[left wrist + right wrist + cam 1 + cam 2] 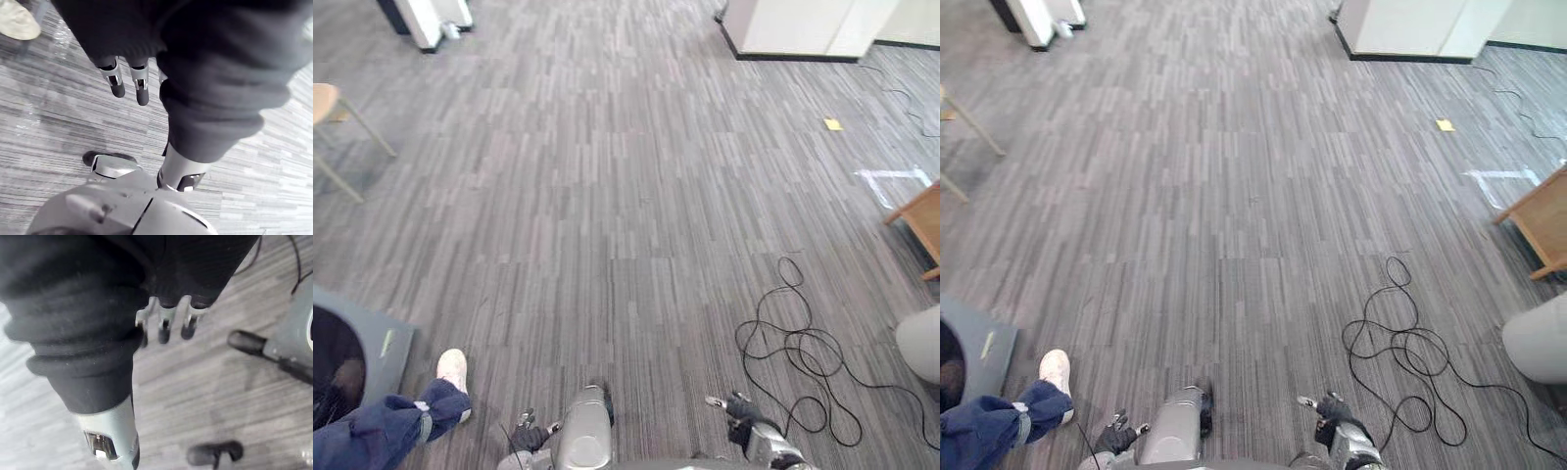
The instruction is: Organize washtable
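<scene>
Washtable: I cannot tell where it is or which piece of furniture it might be. The head views look down on a grey plank floor (607, 196) with furniture only at its edges.

The left hand (529, 436) hangs low near the bottom edge of the head views, well above the floor. In its wrist view its fingers (116, 81) point down, straight and relaxed; the hand is released and carries nothing. The right hand (739, 406) hangs the same way on the other side. Its wrist view shows its fingers (164, 330) loose and slightly spread, with the thumb (112, 440) apart from them, and nothing between them.

A person's leg (382, 426) in blue jeans comes in at the lower left, with a white shoe (453, 370) flat on the floor, near the left hand. Just beyond the leg, at the left edge, stands a dark grey machine (389, 345) with a round dark opening.

Farther off on the left stands a light wooden stool (328, 103) on thin legs. At the far left is a white unit (431, 20), and at the far right a white cabinet (803, 29) on a dark base. A small yellow note (832, 124) lies on the floor in front of the cabinet, with white tape marks (891, 179) nearer the right edge. A wooden piece of furniture (925, 220) juts in at the right edge, and a pale rounded thing (922, 343) sits on the floor nearer the robot.
</scene>
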### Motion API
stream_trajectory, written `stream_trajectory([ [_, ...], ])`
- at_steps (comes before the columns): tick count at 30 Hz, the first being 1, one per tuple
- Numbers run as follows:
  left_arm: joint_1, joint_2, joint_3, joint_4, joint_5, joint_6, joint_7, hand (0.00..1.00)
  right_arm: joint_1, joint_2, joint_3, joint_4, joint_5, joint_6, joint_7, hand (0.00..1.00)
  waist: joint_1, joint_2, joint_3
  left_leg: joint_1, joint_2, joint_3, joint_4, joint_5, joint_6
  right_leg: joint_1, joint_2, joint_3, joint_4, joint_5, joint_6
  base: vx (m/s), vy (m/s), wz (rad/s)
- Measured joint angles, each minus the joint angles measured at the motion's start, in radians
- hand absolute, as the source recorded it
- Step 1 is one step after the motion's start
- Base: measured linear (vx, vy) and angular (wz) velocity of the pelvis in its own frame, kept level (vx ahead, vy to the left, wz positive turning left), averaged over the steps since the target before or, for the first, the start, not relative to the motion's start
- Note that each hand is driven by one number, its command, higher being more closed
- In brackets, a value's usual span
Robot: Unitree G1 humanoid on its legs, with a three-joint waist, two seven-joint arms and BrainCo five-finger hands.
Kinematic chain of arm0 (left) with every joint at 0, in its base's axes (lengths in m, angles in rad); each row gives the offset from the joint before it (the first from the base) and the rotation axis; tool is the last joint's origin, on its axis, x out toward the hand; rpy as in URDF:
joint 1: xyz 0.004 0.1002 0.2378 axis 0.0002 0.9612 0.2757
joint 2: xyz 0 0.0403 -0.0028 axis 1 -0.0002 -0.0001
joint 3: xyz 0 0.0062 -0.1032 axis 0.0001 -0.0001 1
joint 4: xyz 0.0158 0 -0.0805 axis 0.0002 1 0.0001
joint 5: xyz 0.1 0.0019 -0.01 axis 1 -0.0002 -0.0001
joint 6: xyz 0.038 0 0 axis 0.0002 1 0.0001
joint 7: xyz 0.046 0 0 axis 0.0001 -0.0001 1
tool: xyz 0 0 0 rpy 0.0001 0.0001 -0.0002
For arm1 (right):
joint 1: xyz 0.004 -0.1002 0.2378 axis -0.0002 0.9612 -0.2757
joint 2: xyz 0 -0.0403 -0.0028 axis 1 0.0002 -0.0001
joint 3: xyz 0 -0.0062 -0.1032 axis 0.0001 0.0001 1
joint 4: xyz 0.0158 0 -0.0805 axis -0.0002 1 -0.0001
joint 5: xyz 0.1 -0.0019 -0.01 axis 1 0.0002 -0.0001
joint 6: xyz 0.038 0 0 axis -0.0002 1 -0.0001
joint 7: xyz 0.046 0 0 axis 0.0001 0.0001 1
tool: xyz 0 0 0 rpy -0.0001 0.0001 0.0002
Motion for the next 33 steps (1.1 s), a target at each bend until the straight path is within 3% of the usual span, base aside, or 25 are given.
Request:
stream_trajectory([
  [2,-0.043,0.012,-0.013,-0.037,0.005,-0.002,0.008,0.0,-0.052,0.016,0.043,0.0,-0.012,0.001,0.001,0.0,0.032,-0.001,0.031,-0.08,0.053,-0.007,0.221,-0.052,-0.027,0.017,0.059,-0.013,-0.012,0.095,-0.084,0.46,0.129,-0.06],
  [3,-0.054,0.019,-0.014,-0.047,0.02,-0.001,0.01,0.0,-0.083,0.017,0.041,-0.004,-0.029,-0.002,-0.005,0.0,0.037,0.002,0.05,-0.143,0.026,-0.036,0.251,-0.095,-0.054,0.046,0.026,0.0,-0.009,0.109,-0.045,0.3,0.167,-0.16],
  [4,-0.049,0.015,-0.026,-0.055,0.029,-0.001,0.012,0.0,-0.079,0.007,0.04,-0.005,-0.038,-0.003,-0.006,0.0,0.037,0.0,0.027,-0.112,0.015,-0.055,0.114,-0.075,-0.048,0.057,0.028,0.003,-0.01,0.107,-0.04,0.3,0.287,-0.09],
  [5,-0.05,0.013,-0.073,-0.073,0.045,0.0,0.017,0.0,-0.081,-0.005,0.045,-0.003,-0.061,-0.005,-0.008,0.0,0.039,0.013,0.026,-0.104,0.012,-0.023,0.097,-0.023,0.025,0.071,0.016,0.011,0.004,0.1,-0.028,0.25,0.237,-0.08],
  [7,-0.043,0.024,-0.107,-0.112,0.076,0.001,0.015,0.0,-0.093,-0.007,0.043,-0.005,-0.101,-0.011,0.006,0.0,0.042,0.008,0.019,-0.072,-0.014,0.001,0.066,-0.058,0.043,0.038,-0.043,0.045,0.085,0.154,0.012,0.24,0.239,-0.2],
  [8,-0.027,0.03,-0.126,-0.147,0.093,0.002,0.014,0.0,-0.087,-0.005,0.041,-0.005,-0.13,-0.009,0.013,0.0,0.04,0.002,0.014,-0.015,-0.044,0.023,0.015,-0.065,0.056,0.009,-0.098,0.084,0.18,0.195,0.003,0.33,0.333,-0.13],
  [9,-0.001,0.041,-0.162,-0.191,0.13,0.0,-0.001,0.0,-0.058,-0.006,0.039,-0.005,-0.149,0.002,0.035,0.0,0.034,0.011,0.007,0.05,-0.066,0.034,-0.007,-0.091,0.094,-0.061,-0.174,0.119,0.419,0.232,-0.081,0.34,0.326,-0.03],
  [11,0.004,0.053,-0.191,-0.211,0.148,0.001,-0.02,0.0,-0.035,-0.002,0.036,-0.006,-0.15,0.009,0.05,0.0,0.034,0.013,0.004,0.089,-0.084,0.026,-0.008,-0.123,0.121,-0.154,-0.219,0.17,0.691,0.265,-0.181,0.3,0.252,0.19],
  [12,0.006,0.061,-0.205,-0.216,0.151,0.006,-0.037,0.0,0.003,0.007,0.033,-0.005,-0.144,0.021,0.051,0.0,0.031,0.011,0.001,0.152,-0.113,-0.001,-0.034,-0.143,0.138,-0.251,-0.223,0.229,0.942,0.249,-0.214,0.33,0.222,0.37],
  [14,0.025,0.064,-0.207,-0.216,0.15,0.012,-0.049,0.0,0.037,0.02,0.034,-0.012,-0.131,0.025,0.05,0.0,0.007,0.019,-0.004,0.232,-0.142,-0.046,-0.099,-0.142,0.148,-0.311,-0.187,0.23,1.065,0.172,-0.23,0.38,0.17,0.62],
  [16,0.041,0.063,-0.211,-0.214,0.15,0.022,-0.051,0.0,0.036,0.023,0.034,-0.04,-0.112,0.02,0.049,0.0,-0.02,0.031,-0.011,0.304,-0.154,-0.101,-0.158,-0.14,0.155,-0.36,-0.145,0.17,1.05,0.065,-0.239,0.41,0.078,0.85],
  [17,0.04,0.061,-0.221,-0.203,0.149,0.023,-0.053,0.0,0.039,0.02,0.032,-0.054,-0.103,0.01,0.048,0.0,-0.028,0.041,-0.016,0.34,-0.153,-0.145,-0.187,-0.143,0.157,-0.399,-0.114,0.127,0.976,-0.008,-0.219,0.4,0.032,0.95],
  [18,0.038,0.06,-0.224,-0.195,0.148,0.023,-0.053,0.0,0.039,0.018,0.032,-0.06,-0.094,0.005,0.047,0.0,-0.03,0.045,-0.017,0.356,-0.152,-0.162,-0.199,-0.147,0.157,-0.419,-0.101,0.104,0.921,-0.034,-0.212,0.5,-0.02,1.1],
  [20,0.019,0.053,-0.226,-0.116,0.128,0.023,-0.056,0.0,0.034,0.009,0.03,-0.068,-0.062,-0.002,0.045,0.0,-0.043,0.067,-0.022,0.405,-0.133,-0.214,-0.215,-0.169,0.141,-0.472,-0.051,0.017,0.605,-0.04,-0.173,0.51,-0.058,0.86],
  [22,0.017,0.038,-0.188,-0.042,0.094,0.026,-0.054,0.0,0.026,0.01,0.032,-0.062,-0.041,-0.001,0.045,0.0,-0.044,0.075,-0.023,0.468,-0.11,-0.231,-0.23,-0.207,0.104,-0.487,0.008,-0.103,0.202,0.079,-0.09,0.5,-0.084,0.49],
  [24,0.019,0.029,-0.142,0.015,0.046,0.027,-0.047,0.0,0.014,0.014,0.016,-0.063,-0.038,-0.002,0.044,0.0,-0.046,0.063,-0.028,0.534,-0.108,-0.23,-0.258,-0.236,0.071,-0.533,0.008,-0.174,0.119,0.106,-0.074,0.66,-0.145,0.3],
  [25,0.027,0.028,-0.128,0.044,0.007,0.028,-0.046,0.0,0.014,0.017,-0.006,-0.064,-0.033,-0.002,0.045,0.0,-0.047,0.058,-0.031,0.575,-0.106,-0.226,-0.253,-0.256,0.045,-0.547,0.011,-0.183,0.126,0.1,-0.097,0.72,-0.17,0.41],
  [26,0.048,0.027,-0.098,0.062,-0.015,0.026,-0.046,0.0,0.031,0.024,-0.028,-0.064,-0.026,-0.002,0.046,0.0,-0.057,0.039,-0.049,0.609,-0.119,-0.235,-0.212,-0.274,0.044,-0.535,0.013,-0.145,0.146,0.073,-0.152,0.88,-0.237,0.5],
  [27,0.059,0.023,-0.077,0.072,-0.028,0.024,-0.047,0.0,0.042,0.026,-0.039,-0.062,-0.022,-0.002,0.047,0.0,-0.069,0.032,-0.064,0.604,-0.125,-0.245,-0.154,-0.292,0.035,-0.534,0.02,-0.109,0.157,0.117,-0.24,0.62,-0.17,0.53],
  [28,0.067,0.008,-0.054,0.109,-0.037,0.022,-0.046,0.0,0.05,0.021,-0.059,-0.06,-0.006,-0.006,0.046,0.0,-0.078,0.056,-0.087,0.559,-0.104,-0.247,0.0,-0.314,0.001,-0.529,0.03,-0.101,0.211,0.162,-0.296,0.87,-0.26,0.12],
  [29,0.078,-0.022,-0.015,0.16,-0.048,0.031,-0.044,0.0,0.058,0.01,-0.063,-0.053,0.012,-0.009,0.046,0.0,-0.074,0.097,-0.105,0.468,-0.062,-0.235,0.262,-0.273,-0.096,-0.51,0.06,-0.108,0.266,0.146,-0.313,0.85,-0.224,-0.52],
  [30,0.109,-0.052,0.032,0.194,-0.056,0.051,-0.04,0.0,0.061,-0.002,-0.044,-0.054,0.042,-0.009,0.046,0.0,-0.069,0.14,-0.111,0.357,0.005,-0.201,0.526,-0.103,-0.259,-0.476,0.131,-0.064,0.26,0.099,-0.308,0.82,-0.216,-1.12],
  [31,0.127,-0.075,0.048,0.208,-0.058,0.057,-0.041,0.0,0.059,-0.002,-0.041,-0.054,0.061,-0.01,0.045,0.0,-0.062,0.165,-0.106,0.276,0.067,-0.15,0.697,-0.109,-0.239,-0.453,0.183,-0.035,0.239,0.075,-0.315,0.53,-0.106,-1.31],
  [32,0.13,-0.088,0.058,0.217,-0.059,0.063,-0.043,0.0,0.055,-0.006,-0.05,-0.05,0.083,-0.01,0.041,0.0,-0.051,0.176,-0.092,0.195,0.116,-0.104,0.812,-0.141,-0.188,-0.418,0.221,-0.008,0.215,0.062,-0.318,0.6,-0.083,-1.07],
  [33,0.128,-0.093,0.085,0.216,-0.067,0.067,-0.043,0.0,0.048,-0.008,-0.058,-0.03,0.093,-0.01,0.025,0.0,-0.046,0.157,-0.068,0.12,0.14,-0.075,0.85,-0.194,-0.143,-0.349,0.244,0.019,0.166,0.052,-0.303,0.58,-0.069,-0.66],
])
